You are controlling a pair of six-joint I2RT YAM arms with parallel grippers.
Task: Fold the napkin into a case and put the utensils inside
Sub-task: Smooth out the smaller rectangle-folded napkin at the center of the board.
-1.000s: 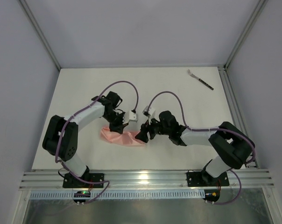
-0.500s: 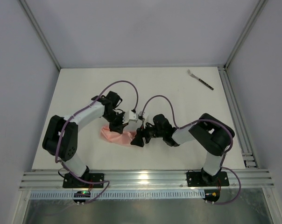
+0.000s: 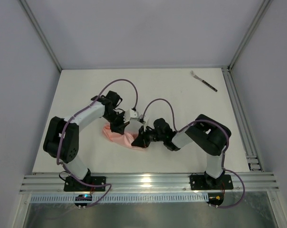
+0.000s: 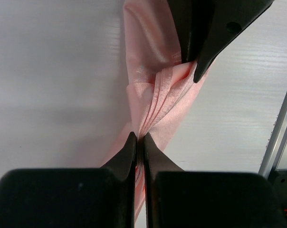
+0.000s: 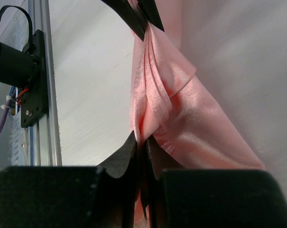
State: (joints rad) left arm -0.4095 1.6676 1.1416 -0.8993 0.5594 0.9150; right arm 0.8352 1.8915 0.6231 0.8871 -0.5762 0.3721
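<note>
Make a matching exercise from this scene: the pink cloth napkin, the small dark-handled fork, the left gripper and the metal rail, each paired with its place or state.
1 salmon-pink cloth napkin
2 small silvery fork with dark handle
3 black left gripper
4 aluminium rail

A along the table's near edge
B alone, far right corner
C bunched up, pinched from two sides
D shut on a cloth fold

Pairs: 1-C, 2-B, 3-D, 4-A

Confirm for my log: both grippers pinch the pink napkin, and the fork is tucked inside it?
No: top external view shows the fork lying at the far right corner of the table. Left gripper and right gripper do pinch the napkin.
</note>
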